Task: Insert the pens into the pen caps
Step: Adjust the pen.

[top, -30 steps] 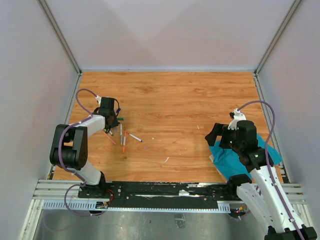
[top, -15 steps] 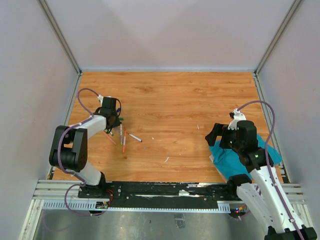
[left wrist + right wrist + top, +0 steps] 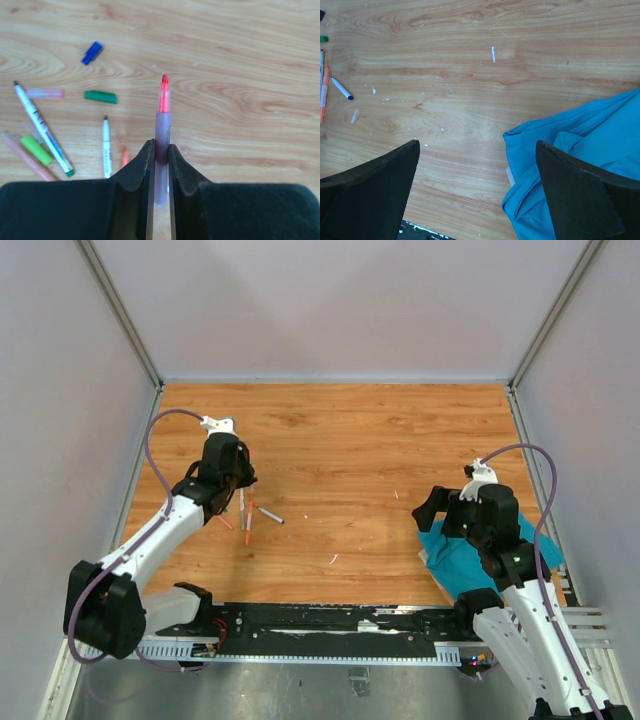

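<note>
Teal cloth (image 3: 590, 150) partly out of view

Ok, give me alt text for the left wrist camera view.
The left gripper grips a red-tipped pen pointing away over a wooden table. To its left lie a blue cap, a green cap and several loose pens.

Claw (image 3: 477, 160) spread wide, blue cloth (image 3: 580, 165), pens (image 3: 342, 89) far left

Table (image 3: 400, 440) smooth wood-grain; cloth (image 3: 590, 150) teal fabric, creased; pen (image 3: 162, 125) translucent plastic; left pincer (image 3: 160, 150) matt black.
</note>
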`<state>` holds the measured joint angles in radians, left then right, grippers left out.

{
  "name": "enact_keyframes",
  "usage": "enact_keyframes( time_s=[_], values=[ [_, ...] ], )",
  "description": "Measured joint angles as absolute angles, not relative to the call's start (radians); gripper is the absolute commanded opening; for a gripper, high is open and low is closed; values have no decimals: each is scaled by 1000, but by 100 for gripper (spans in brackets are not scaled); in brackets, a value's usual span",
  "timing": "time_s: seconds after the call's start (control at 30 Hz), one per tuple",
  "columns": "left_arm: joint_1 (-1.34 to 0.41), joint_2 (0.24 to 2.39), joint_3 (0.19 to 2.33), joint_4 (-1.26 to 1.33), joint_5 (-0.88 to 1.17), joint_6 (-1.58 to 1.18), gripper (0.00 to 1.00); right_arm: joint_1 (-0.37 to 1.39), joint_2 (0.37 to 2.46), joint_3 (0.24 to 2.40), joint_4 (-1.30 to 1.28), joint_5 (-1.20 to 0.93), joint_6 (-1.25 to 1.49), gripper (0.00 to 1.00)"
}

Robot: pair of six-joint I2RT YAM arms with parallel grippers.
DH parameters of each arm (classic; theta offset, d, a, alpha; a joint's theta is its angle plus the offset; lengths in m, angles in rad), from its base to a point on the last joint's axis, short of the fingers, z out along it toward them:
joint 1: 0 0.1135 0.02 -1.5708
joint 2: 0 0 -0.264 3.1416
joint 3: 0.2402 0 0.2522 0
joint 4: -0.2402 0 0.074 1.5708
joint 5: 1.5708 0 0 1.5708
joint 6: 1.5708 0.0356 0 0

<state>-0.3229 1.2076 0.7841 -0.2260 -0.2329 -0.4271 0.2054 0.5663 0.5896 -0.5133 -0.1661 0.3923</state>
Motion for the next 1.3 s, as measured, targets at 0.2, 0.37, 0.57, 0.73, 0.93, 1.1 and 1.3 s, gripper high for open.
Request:
enact_keyframes(
  time_s=[0.2,0.37,0.57,0.73,0.93,1.1,1.3],
  values=[
    [-427,1050,756,-210,-168,-435,0,205,562,582,-469,-251,393,97],
    [-503,987,734,-187,-106,-464,0,205,564,555,-400,-366,431,92],
    [-582,959,714,-110,-48,-530,1,289,596,494,-261,-434,547,88],
    [-661,957,701,-35,-23,-578,0,542,637,457,-126,-364,648,85],
    [-735,938,623,98,-2,-636,0,756,698,408,105,-260,731,75],
    [-773,933,596,175,6,-689,0,853,757,400,297,-174,738,63],
    [-783,925,581,263,18,-743,0,885,862,398,512,-121,740,57]
  ],
)
